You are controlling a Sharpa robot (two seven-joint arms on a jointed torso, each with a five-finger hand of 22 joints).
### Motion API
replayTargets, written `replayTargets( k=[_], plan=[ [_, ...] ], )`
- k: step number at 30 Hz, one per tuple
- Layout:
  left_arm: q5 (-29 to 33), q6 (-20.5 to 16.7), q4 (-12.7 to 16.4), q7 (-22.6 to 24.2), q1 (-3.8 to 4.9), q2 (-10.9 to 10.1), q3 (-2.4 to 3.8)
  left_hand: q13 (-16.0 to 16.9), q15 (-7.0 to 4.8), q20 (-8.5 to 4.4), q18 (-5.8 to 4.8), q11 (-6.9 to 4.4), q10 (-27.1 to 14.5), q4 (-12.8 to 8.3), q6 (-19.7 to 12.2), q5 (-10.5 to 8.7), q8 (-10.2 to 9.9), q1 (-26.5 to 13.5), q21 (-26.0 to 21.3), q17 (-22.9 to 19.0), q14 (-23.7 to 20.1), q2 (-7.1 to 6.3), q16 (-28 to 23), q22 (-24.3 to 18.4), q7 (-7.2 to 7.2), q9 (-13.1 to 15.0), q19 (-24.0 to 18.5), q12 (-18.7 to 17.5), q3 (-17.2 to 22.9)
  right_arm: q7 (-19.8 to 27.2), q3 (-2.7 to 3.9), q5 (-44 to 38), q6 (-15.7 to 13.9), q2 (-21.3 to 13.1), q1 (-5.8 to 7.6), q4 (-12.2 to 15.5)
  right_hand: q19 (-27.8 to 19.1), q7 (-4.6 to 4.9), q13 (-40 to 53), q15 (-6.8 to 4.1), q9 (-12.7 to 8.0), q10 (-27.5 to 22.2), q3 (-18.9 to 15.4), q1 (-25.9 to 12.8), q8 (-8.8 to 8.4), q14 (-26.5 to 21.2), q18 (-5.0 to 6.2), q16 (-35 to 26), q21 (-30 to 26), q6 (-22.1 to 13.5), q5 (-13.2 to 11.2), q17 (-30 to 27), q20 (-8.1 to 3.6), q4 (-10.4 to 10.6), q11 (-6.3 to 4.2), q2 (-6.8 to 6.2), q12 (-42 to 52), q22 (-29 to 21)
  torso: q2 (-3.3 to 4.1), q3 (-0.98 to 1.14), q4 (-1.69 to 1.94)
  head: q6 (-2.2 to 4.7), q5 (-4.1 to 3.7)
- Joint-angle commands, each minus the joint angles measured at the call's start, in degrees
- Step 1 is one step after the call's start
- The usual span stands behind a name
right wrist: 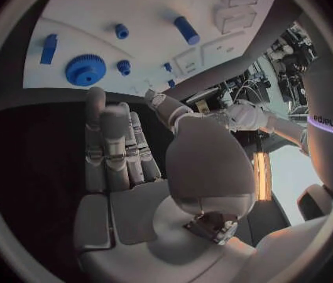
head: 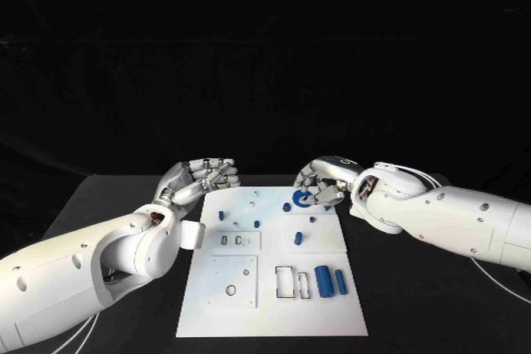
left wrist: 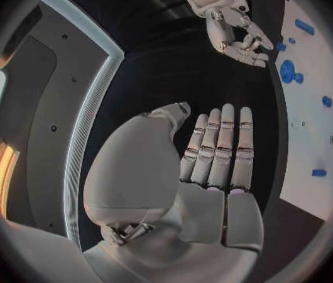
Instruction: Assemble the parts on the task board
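Note:
The white task board (head: 277, 315) lies in the middle of the black table. A blue gear (head: 301, 196) stands at its far edge, with small blue pegs (head: 287, 207) beside it. Two blue cylinders (head: 324, 281) lie on the board's near right part. My right hand (head: 324, 185) hovers just above and beside the gear, holding nothing. In the right wrist view its fingers (right wrist: 115, 144) are partly curled beside the gear (right wrist: 85, 70). My left hand (head: 205, 176) is off the board's far left corner; its fingers (left wrist: 217, 148) are straight and empty.
Rectangular and round recesses (head: 293, 281) mark the board's near half. A short blue peg (head: 222, 215) and another (head: 298, 236) stand mid-board. Black tabletop (head: 420, 308) lies on both sides of the board.

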Motion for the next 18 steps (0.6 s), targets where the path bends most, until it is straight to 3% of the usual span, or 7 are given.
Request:
replayTargets(
  k=[1, 11, 18],
  plan=[
    [0.2, 2.2, 0.8, -0.1, 0.1, 0.0, 0.2, 0.0, 0.11, 0.03, 0.32, 0.14, 0.1, 0.1, 0.1, -0.32, 0.0, -0.2, 0.0, 0.1, 0.0, -0.48, -0.1, -0.1, 0.7, 0.0, 0.3, -0.3, 0.3, -4.4, 0.04, -8.3, 1.7, 0.5, 0.14, -0.1, 2.3, 0.01, 0.4, 0.09, 0.3, -0.7, -0.2, 0.4, 0.01, 1.7, -0.72, 5.9, 4.1, -0.3, -0.1, 5.9, 0.01, 0.6, 0.28, -0.48, 0.3, 5.3, 1.31, 0.04, 0.27, 0.02, -0.3],
    [0.3, 2.4, 2.0, 0.0, 0.1, -0.2, 0.66, 0.0, 0.13, 0.04, 0.31, 0.16, 0.1, 0.1, 0.1, -0.31, 0.0, -0.2, -0.1, 0.1, -0.1, -0.51, -0.2, -0.1, 0.73, 0.0, 0.3, -0.4, 0.3, -6.7, 0.05, -10.7, 2.1, 2.4, 0.23, -1.0, 4.9, -0.06, 0.5, 0.24, 0.7, -2.9, -0.6, 1.2, -0.15, 1.8, -1.56, 12.1, 9.1, -1.1, -0.1, 11.8, 0.18, 1.2, 0.45, -0.57, 0.7, 11.9, 3.11, -0.15, 0.44, 0.33, -0.19],
    [0.3, 2.4, 2.3, 0.0, 0.1, -0.3, 0.85, 0.0, 0.17, 0.05, 0.31, 0.2, 0.1, 0.2, 0.0, -0.3, 0.0, -0.3, -0.1, 0.1, -0.1, -0.53, -0.3, -0.2, 0.77, 0.0, 0.2, -0.5, 0.3, -7.0, 0.05, -11.1, 2.5, 3.3, 0.24, -1.4, 5.9, -0.11, 0.6, 0.23, 0.9, -3.0, -0.5, 1.6, -0.02, 1.9, -1.88, 13.6, 10.8, -1.1, -0.1, 13.2, 0.21, 1.3, 0.41, -0.24, 1.2, 14.2, 3.64, -0.21, 0.68, 0.33, -0.23]
  ],
)
